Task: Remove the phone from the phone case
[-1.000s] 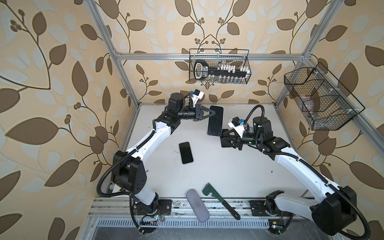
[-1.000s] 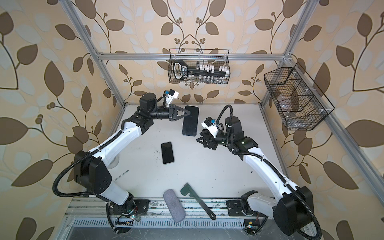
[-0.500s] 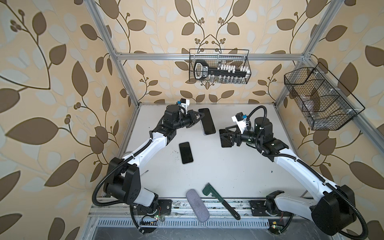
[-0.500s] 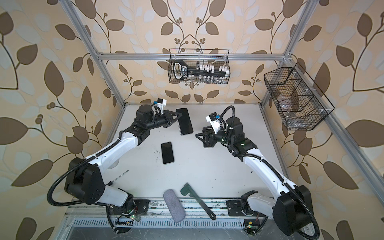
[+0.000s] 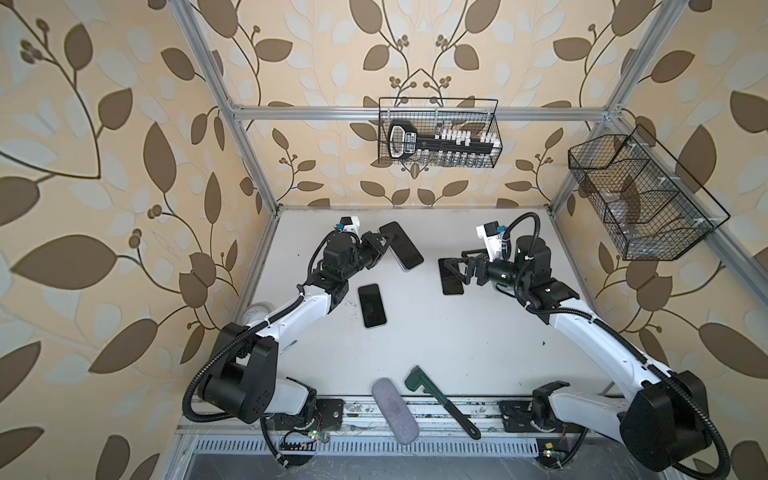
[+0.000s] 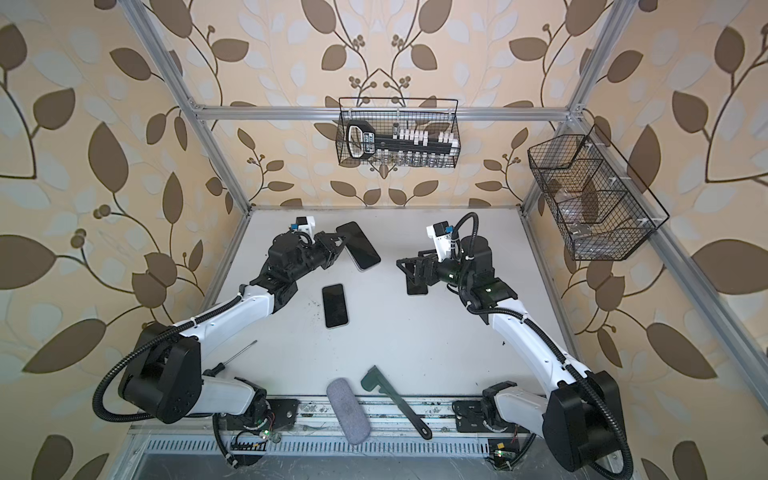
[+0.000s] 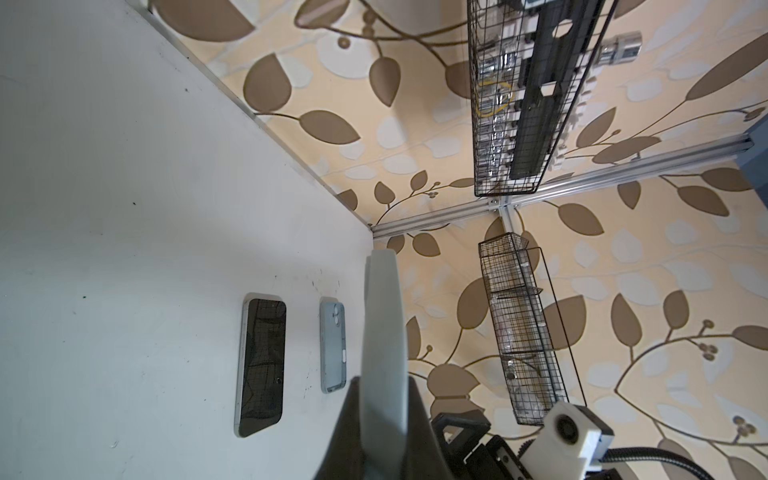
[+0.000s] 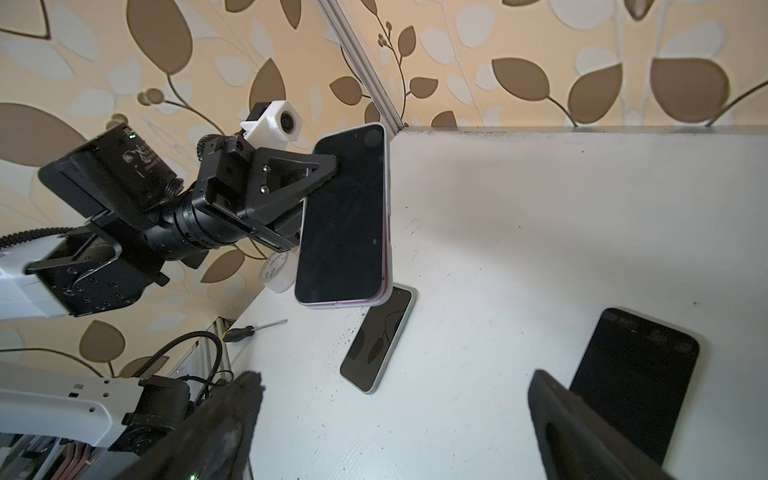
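white arm links (image 5: 291,315) with black joints (image 5: 249,374) (corrugated black cables (image 5: 190,399) looping beside), white wrist cameras (image 5: 489,239).

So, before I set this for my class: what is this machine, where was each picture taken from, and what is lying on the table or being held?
Two robot arms work at a white table, each ending in a two-fingered claw. Two pictures look down from overhead, side by side; two come from cameras on the arms' wrists. The left claw is shut on a phone, lifted off the table. The right claw is open and empty, beside a dark flat thing, phone or case, I cannot tell. Another phone lies mid-table; a grey pouch and a green wrench lie near the arms' bases.
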Robot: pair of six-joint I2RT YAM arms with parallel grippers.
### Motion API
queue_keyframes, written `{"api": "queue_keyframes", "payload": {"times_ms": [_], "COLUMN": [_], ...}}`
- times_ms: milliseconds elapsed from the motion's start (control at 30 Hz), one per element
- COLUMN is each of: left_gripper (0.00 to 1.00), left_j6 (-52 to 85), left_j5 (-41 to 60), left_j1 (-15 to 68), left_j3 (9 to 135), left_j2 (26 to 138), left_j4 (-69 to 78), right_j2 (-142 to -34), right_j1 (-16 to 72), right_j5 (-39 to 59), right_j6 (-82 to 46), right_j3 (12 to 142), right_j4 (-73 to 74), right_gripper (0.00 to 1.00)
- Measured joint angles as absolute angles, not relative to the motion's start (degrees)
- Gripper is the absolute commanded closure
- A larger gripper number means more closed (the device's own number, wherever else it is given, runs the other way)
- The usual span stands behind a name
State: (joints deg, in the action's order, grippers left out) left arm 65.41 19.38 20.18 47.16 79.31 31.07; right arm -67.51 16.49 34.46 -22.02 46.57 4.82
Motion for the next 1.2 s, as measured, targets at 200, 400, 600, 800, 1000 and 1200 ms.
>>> {"api": "queue_keyframes", "payload": {"times_ms": [200, 400, 600, 800, 1000, 1200], "left_gripper": [1.00, 1.00, 1.00, 1.00, 1.00, 1.00], "left_j6": [68.4, 71.1, 72.6, 72.1, 72.4, 74.1], "left_j5": [16.3, 14.4, 13.2, 10.9, 7.7, 5.0], "left_j1": [20.2, 20.7, 23.5, 27.2, 29.3, 30.1], "left_j3": [44.6, 43.3, 43.3, 43.2, 40.8, 38.9], "left_j2": [79.3, 79.3, 79.3, 79.3, 80.2, 83.0], "left_j4": [35.6, 38.5, 42.3, 45.8, 53.0, 57.5], "right_j2": [-67.1, -67.1, -67.0, -67.0, -67.0, -67.2], "right_j1": [16.5, 17.0, 18.9, 21.2, 23.0, 23.3], "right_j5": [34.2, 33.1, 30.7, 27.6, 25.4, 24.4], "right_j6": [-29.8, -36.5, -41.5, -45.5, -48.7, -51.0], "right_j3": [41.5, 38.7, 36.2, 34.5, 33.6, 32.3], "right_j4": [10.0, 14.6, 18.7, 22.3, 26.4, 29.6], "right_gripper": [0.00, 0.00, 0.00, 0.00, 0.00, 0.01]}}
